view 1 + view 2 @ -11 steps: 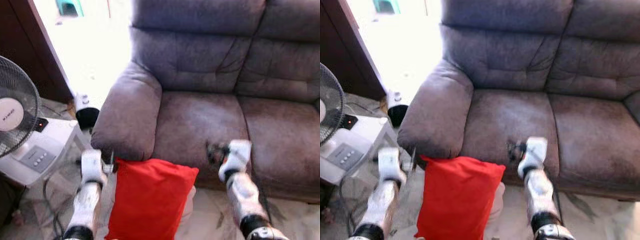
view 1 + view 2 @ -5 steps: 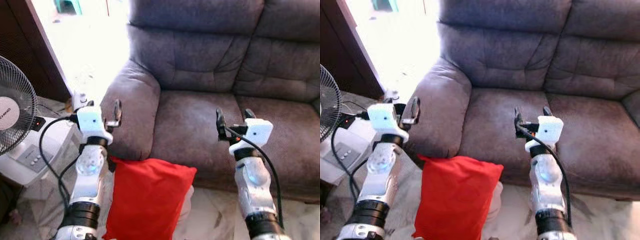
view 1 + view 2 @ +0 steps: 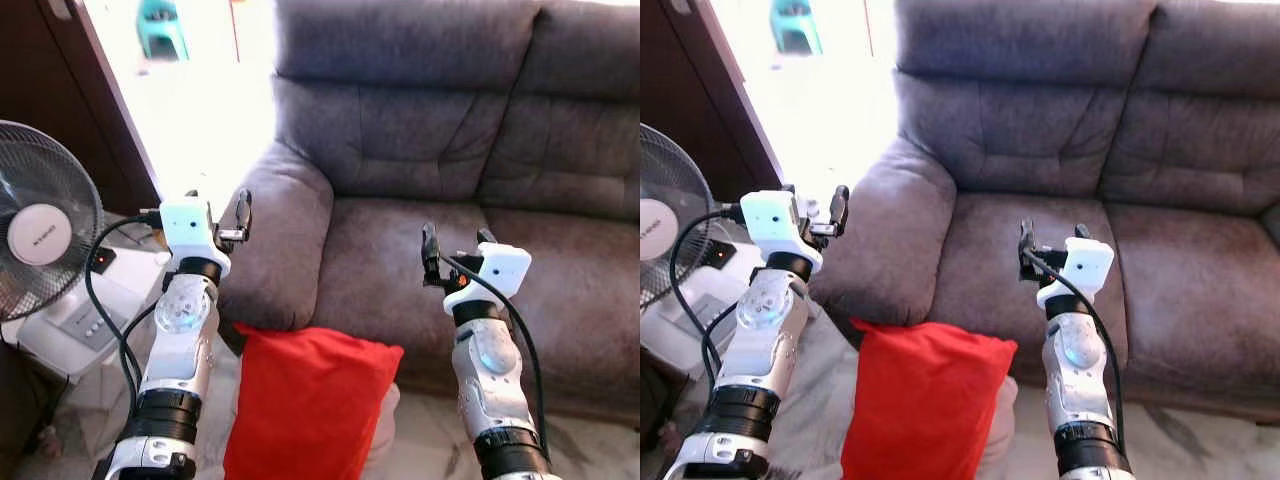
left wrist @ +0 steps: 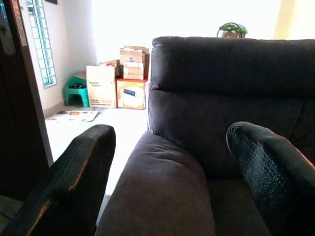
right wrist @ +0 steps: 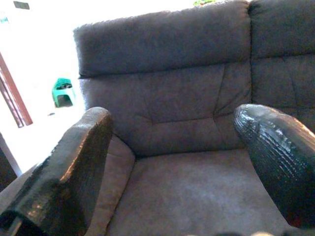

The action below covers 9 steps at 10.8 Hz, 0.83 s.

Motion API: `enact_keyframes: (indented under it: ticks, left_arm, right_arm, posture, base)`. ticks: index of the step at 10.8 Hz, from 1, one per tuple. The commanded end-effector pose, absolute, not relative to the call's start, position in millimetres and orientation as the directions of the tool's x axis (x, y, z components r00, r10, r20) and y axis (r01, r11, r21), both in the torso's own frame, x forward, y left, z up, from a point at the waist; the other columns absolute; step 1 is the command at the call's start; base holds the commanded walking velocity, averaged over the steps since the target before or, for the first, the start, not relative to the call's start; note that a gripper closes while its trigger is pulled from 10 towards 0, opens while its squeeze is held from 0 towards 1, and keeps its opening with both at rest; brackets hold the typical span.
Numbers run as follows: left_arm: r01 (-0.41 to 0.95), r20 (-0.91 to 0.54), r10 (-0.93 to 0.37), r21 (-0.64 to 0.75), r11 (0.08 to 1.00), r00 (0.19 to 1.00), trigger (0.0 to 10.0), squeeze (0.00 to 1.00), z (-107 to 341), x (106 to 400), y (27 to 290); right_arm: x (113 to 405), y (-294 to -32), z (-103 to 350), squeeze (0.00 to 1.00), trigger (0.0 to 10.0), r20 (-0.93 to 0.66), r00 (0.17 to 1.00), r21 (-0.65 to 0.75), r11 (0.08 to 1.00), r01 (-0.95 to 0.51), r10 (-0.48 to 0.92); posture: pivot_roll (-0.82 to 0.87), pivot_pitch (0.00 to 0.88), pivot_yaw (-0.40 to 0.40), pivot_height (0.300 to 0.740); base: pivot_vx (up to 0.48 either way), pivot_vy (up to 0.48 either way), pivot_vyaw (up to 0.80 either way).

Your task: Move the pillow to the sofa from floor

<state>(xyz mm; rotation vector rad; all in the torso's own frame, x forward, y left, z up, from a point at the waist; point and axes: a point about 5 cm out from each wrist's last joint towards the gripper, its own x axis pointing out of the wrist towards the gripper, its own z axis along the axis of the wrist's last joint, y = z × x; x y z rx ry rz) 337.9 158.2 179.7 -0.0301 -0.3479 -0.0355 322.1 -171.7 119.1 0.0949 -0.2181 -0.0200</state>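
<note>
The red pillow [image 3: 310, 405] stands on the floor against the front of the grey sofa [image 3: 430, 150], below its left armrest [image 3: 285, 230]. Both arms are raised above it, one on each side. My left gripper [image 3: 216, 206] is open in front of the armrest with nothing between its fingers [image 4: 78, 177]. Over the sofa seat [image 3: 390, 250], my right gripper [image 3: 456, 243] is open and empty too. The pillow's lower part is cut off by the frame.
A standing fan [image 3: 45, 235] on a white base [image 3: 70, 315] is close on the left, with a dark wooden door [image 3: 60, 90] behind it. Past the sofa's left end lie a bright floor, a green stool [image 3: 160, 18] and cardboard boxes [image 4: 118, 78].
Both arms have risen from low beside the pillow to sofa-seat height. The pillow stays on the floor. The camera has shifted a little.
</note>
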Motion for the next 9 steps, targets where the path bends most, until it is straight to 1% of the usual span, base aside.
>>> enact_keyframes:
  ticks: [1,5,9]
  left_arm:
    - [0.037,0.315,-0.023,-0.038,0.999,0.949,10.0,0.0,174.7,339.5,157.5]
    - [0.035,0.313,-0.019,-0.046,0.998,0.95,10.0,0.0,172.8,338.6,157.5]
    - [0.08,0.303,-0.067,-0.031,0.996,0.951,10.0,0.0,176.3,346.4,149.6]
  right_arm:
    - [324.2,-170.4,121.5,0.0,10.0,0.213,0.977,0.094,0.996,-0.002,-0.018]
    - [325.6,-164.5,126.2,0.0,10.0,0.236,0.972,0.1,0.995,-0.021,-0.004]
    - [329.5,-162.9,130.8,0.0,10.0,0.244,0.97,0.097,0.995,-0.022,-0.002]
  posture:
    - [0.06,0.0,-0.017,0.704]
    - [0.06,0.0,-0.02,0.704]
    - [0.04,0.0,-0.017,0.704]
  base:
    - [0.0,0.0,0.0]
    - [0.0,0.0,0.0]
    - [0.0,0.0,0.0]
